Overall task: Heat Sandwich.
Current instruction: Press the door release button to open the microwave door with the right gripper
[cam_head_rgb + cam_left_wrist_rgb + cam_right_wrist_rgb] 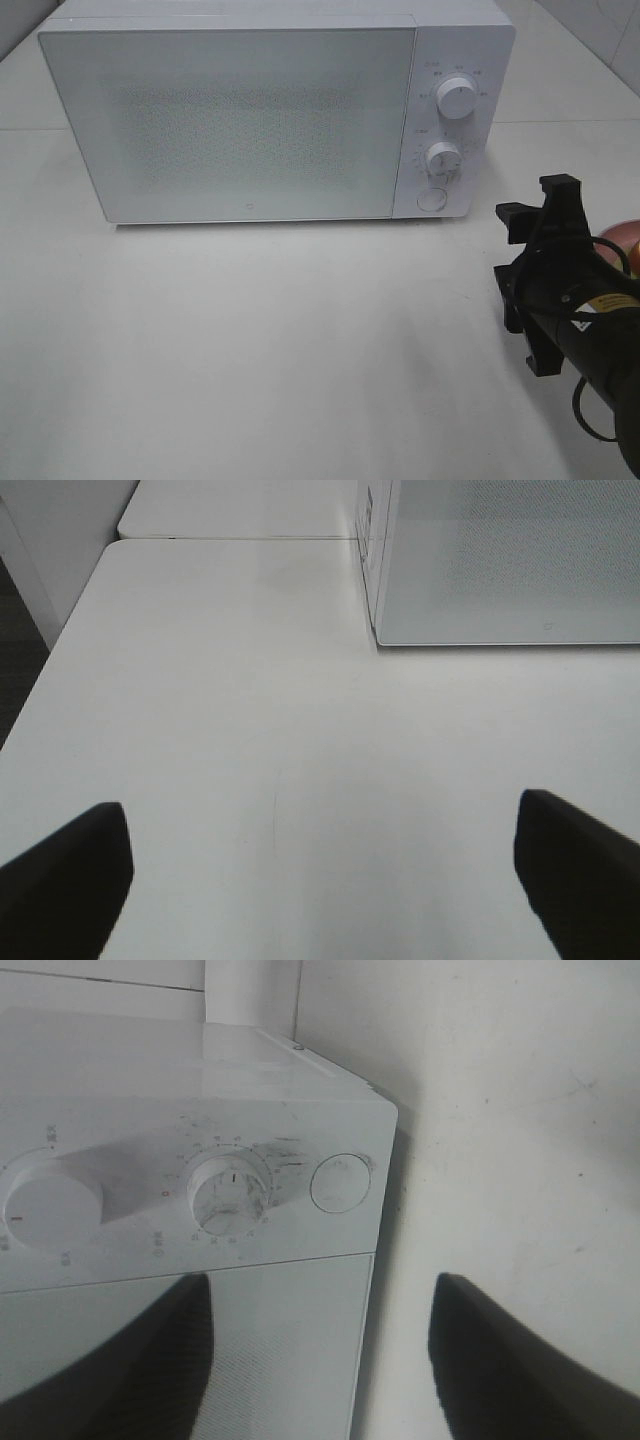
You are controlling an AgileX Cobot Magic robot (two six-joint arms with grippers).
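High view overlooks microwave [230, 120]; both wrist views share it.

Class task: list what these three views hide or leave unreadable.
Sandwich: in no view. The plate is only a sliver in the high view, behind the right arm and cut by the edge.
Microwave interior: shut and frosted in all views.
Dial markings: too small in the high view, blurred in the right wrist view.
Left arm: outside the high view; only its fingers show, in the left wrist view.

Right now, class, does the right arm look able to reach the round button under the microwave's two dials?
Probably yes. The right gripper hangs open just off the control panel of the microwave, facing the round button, with only bare table between them.
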